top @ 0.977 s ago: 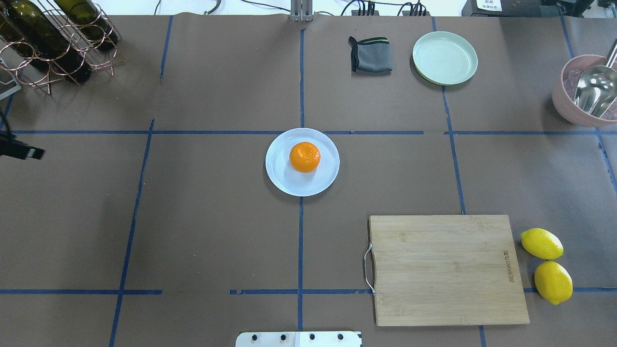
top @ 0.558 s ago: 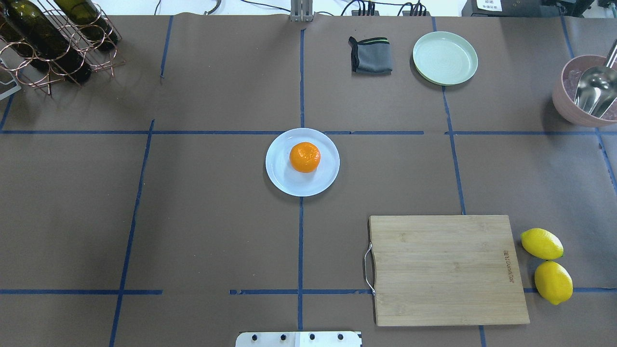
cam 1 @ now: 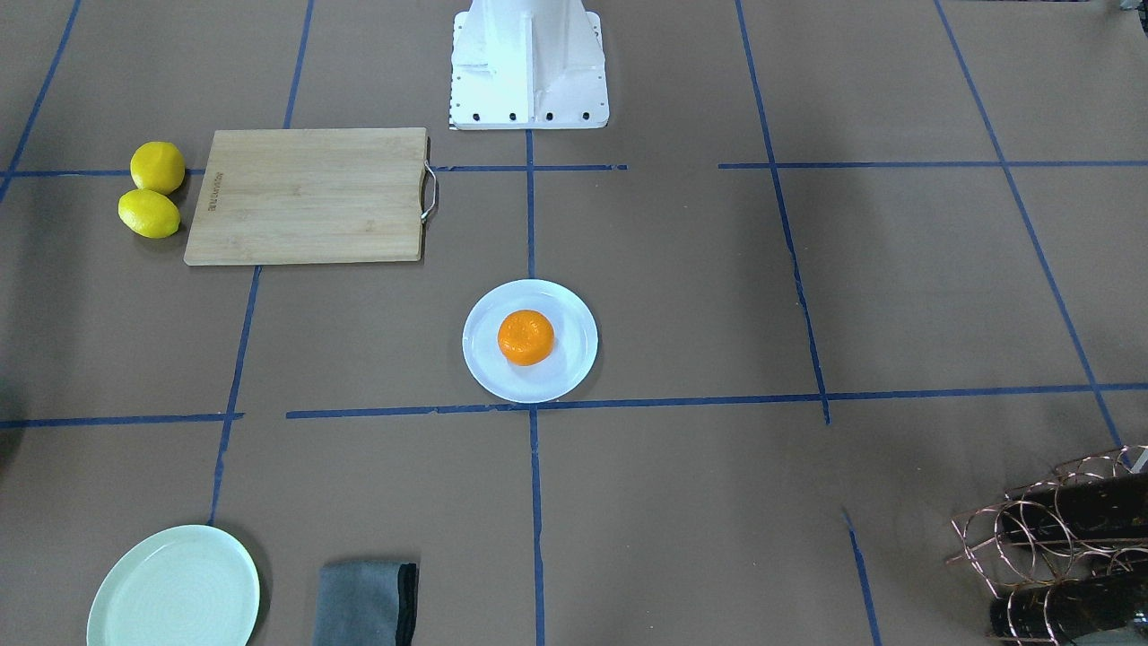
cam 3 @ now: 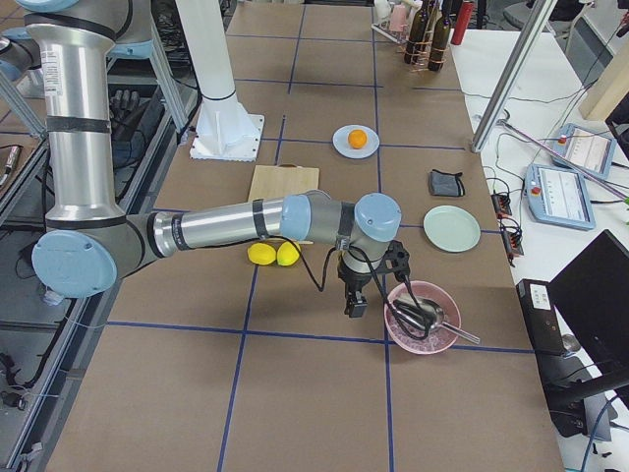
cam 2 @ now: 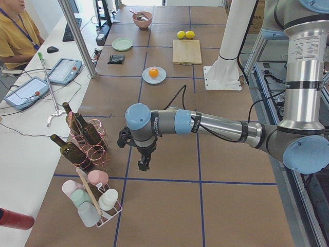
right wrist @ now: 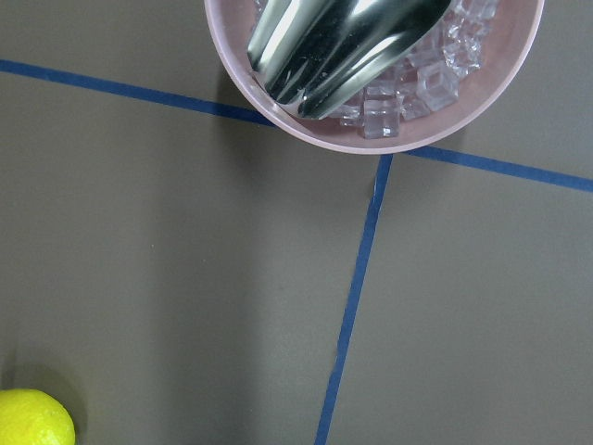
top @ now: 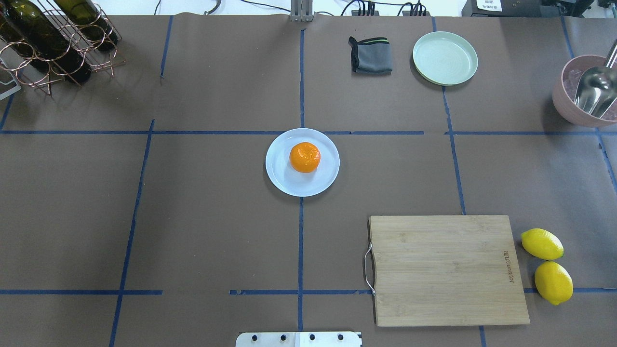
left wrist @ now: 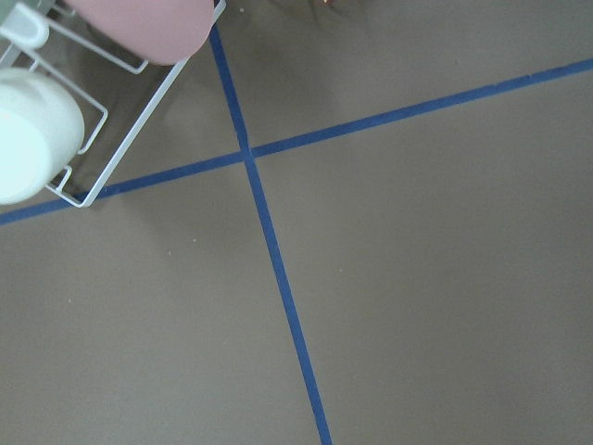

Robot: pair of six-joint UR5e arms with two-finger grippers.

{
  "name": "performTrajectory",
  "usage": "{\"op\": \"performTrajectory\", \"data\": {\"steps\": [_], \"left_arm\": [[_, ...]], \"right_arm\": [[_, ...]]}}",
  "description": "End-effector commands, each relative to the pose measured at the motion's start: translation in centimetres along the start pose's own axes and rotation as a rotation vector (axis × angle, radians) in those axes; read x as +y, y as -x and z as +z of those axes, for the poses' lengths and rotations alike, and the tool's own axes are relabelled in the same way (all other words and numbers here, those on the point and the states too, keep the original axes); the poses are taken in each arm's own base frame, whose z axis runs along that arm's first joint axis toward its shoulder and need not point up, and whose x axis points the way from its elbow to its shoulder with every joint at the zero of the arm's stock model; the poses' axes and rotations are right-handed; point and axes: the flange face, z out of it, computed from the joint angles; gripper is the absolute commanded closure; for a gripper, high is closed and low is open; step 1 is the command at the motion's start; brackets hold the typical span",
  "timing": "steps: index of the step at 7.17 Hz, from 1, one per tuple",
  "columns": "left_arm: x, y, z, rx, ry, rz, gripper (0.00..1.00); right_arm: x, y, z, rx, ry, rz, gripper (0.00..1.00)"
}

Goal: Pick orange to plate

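Since the orange (top: 304,157) sits on the plate (top: 283,179) already, I would leave it alone; whether the left claw (cam 2: 143,163) or right claw (cam 3: 354,306) is open, I cannot tell.

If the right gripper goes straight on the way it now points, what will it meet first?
The right gripper would probably meet bare table first, by the tape line; bowl and lemon lie aside.

Before me, the round bright-orange fruit (top: 304,157) sits on the round white plate (top: 284,180). 2 yellow lemons (top: 542,243) lie at my right.
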Motion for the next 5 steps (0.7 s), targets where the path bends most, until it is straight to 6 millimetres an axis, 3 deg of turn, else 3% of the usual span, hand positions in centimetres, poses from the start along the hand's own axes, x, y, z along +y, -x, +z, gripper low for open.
{"op": "performTrajectory", "data": {"steps": [1, 2, 4, 5], "left_arm": [[0.1, 1.0, 1.0, 0.011, 0.014, -0.024, 0.0], [0.3, 1.7, 1.7, 0.011, 0.026, -0.032, 0.0], [-0.4, 1.1, 1.1, 0.005, 0.027, -0.022, 0.0], [-1.6, 0.5, 0.1, 0.0, 0.009, -0.009, 0.0]], "right_arm": [[0.8, -0.3, 0.6, -0.002, 0.008, 0.01, 0.0], [0.7, -0.3, 0.7, -0.004, 0.009, 0.006, 0.0], [0.5, -0.1, 0.6, -0.004, -0.002, -0.012, 0.0], [0.1, -0.3, 1.0, 0.002, -0.028, -0.037, 0.0]]}}
